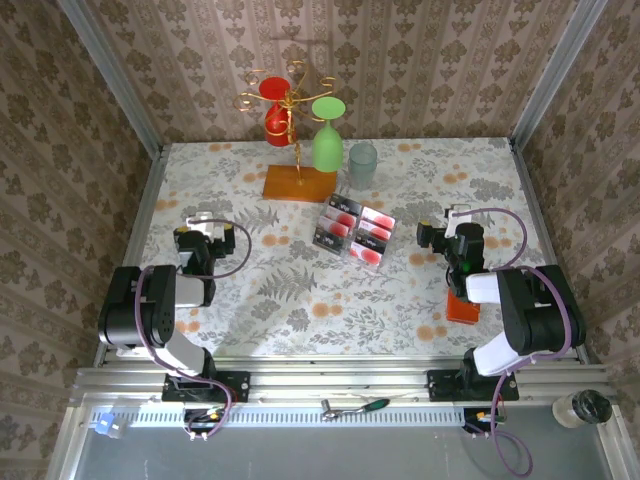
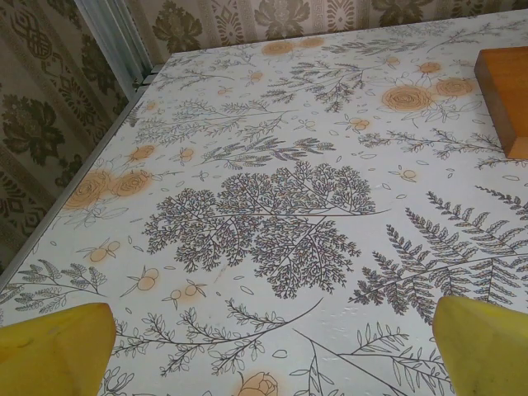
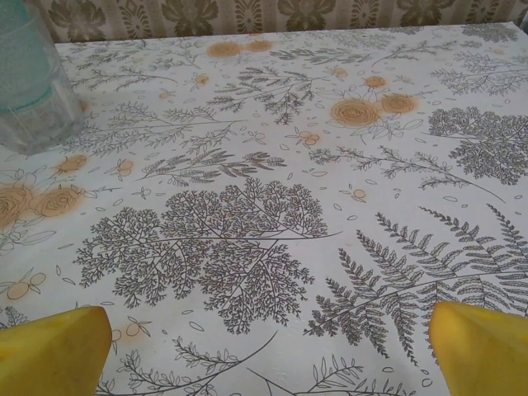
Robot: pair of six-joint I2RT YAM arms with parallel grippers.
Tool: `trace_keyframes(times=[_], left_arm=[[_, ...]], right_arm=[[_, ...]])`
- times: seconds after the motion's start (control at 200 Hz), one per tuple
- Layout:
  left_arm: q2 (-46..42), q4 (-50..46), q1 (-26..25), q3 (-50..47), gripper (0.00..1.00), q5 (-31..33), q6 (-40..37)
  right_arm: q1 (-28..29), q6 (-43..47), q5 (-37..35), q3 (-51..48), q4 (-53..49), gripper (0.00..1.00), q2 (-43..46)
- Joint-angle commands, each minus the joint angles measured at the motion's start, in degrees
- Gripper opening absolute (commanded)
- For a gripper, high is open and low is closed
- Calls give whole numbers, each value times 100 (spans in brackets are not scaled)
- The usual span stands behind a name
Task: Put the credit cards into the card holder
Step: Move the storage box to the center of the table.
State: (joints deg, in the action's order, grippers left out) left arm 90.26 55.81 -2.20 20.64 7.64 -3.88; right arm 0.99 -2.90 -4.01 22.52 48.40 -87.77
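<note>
White floral-print bench (image 1: pixel 300 300) carries all items. Left fingers (image 2: pixel 54 351) stand wide apart over bare bench surface, holding nothing. Right fingers (image 3: pixel 49 351) are likewise spread wide and empty. Credit cards (image 1: pixel 355 232) lie grouped near bench centre, between the two arms. Orange-red card holder (image 1: pixel 462 307) lies beside the right arm, partly hidden beneath it.

The floral table (image 1: pixel 300 300) carries a rack's orange base (image 1: pixel 298 183). A tumbler (image 1: pixel 362 164) stands just right of it, the credit cards (image 1: pixel 353 231) lie near its front-right, and the card holder (image 1: pixel 461 308) lies well apart, further front-right.
</note>
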Motion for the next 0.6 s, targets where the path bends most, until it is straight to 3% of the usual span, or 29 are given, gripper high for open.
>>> trace_keyframes(times=[0.0, 0.595], left_arm=[[-90, 114, -13, -34, 100, -83, 45], [-94, -256, 55, 159, 100, -182, 107]], right_arm=[[-11, 114, 102, 127, -25, 100, 14], [-7, 106, 112, 112, -15, 100, 14]])
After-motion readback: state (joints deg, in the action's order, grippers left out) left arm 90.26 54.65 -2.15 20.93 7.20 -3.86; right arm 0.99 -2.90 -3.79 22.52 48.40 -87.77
